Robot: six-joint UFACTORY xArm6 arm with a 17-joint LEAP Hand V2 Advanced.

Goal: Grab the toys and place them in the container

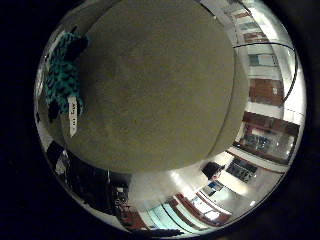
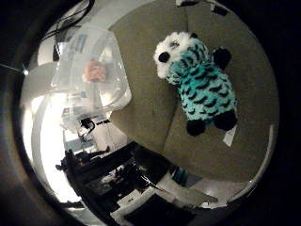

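Observation:
A teal plush toy with black stripes, a white face and black feet lies on an olive-grey mat. A white tag sticks out by its feet. In the little finger side view the same toy lies at the mat's edge. A clear plastic container stands beside the mat, a short way from the toy's head. A small orange-pink thing lies inside it.
The mat fills most of the little finger side view. Beyond its edge are shelves and windows of the room. Dark furniture stands past the mat's edge near the container.

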